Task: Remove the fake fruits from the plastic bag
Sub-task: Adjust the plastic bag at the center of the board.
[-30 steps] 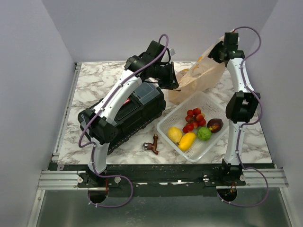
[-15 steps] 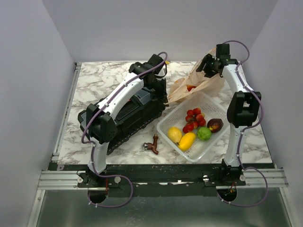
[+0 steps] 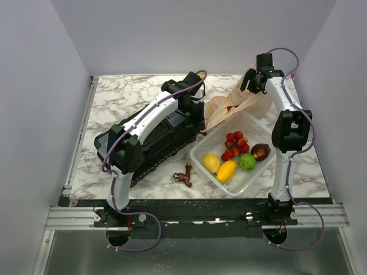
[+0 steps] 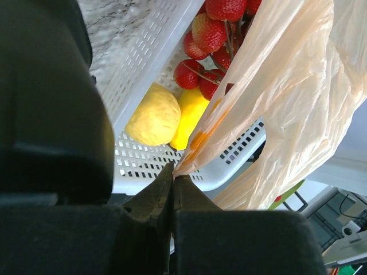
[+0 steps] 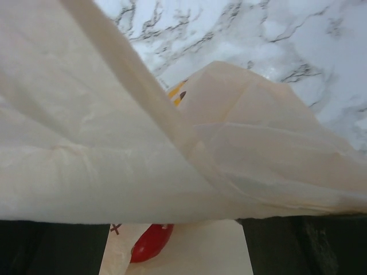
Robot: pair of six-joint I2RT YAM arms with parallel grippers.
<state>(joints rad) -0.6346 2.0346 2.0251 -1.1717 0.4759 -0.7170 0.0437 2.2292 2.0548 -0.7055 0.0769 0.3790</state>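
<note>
The plastic bag [image 3: 241, 106] lies at the far right of the worktop [image 3: 114, 103], slung between the two arms, its lower fold draped over the far edge of the white mesh basket [image 3: 198, 153]. The left gripper [image 3: 200, 119] has its jaws pressed together on a corner of the bag, a pinch the left wrist view shows plainly. The right gripper [image 3: 250, 83] is at the bag's upper end near the far right corner. In its wrist view the jaws stand apart, and the thin film lies across them rather than nipped between them.

A red fruit [image 5: 150, 243] shows inside the bag, seen through the opening below the film.

The basket sits toward the near right of the worktop and holds a red berry cluster [image 3: 234, 143], a lemon [image 3: 211, 162], a yellow mango [image 3: 226, 170] and a lime [image 3: 247, 161]. A dark red-brown fruit [image 3: 261, 151] lies by its right wall.

A large black case [image 3: 155, 140] lies slantwise across the middle left, just beside the basket's left corner, and the left arm reaches over it. A small brown tap [image 3: 184, 175] lies near the front edge, between the case and the basket.
</note>
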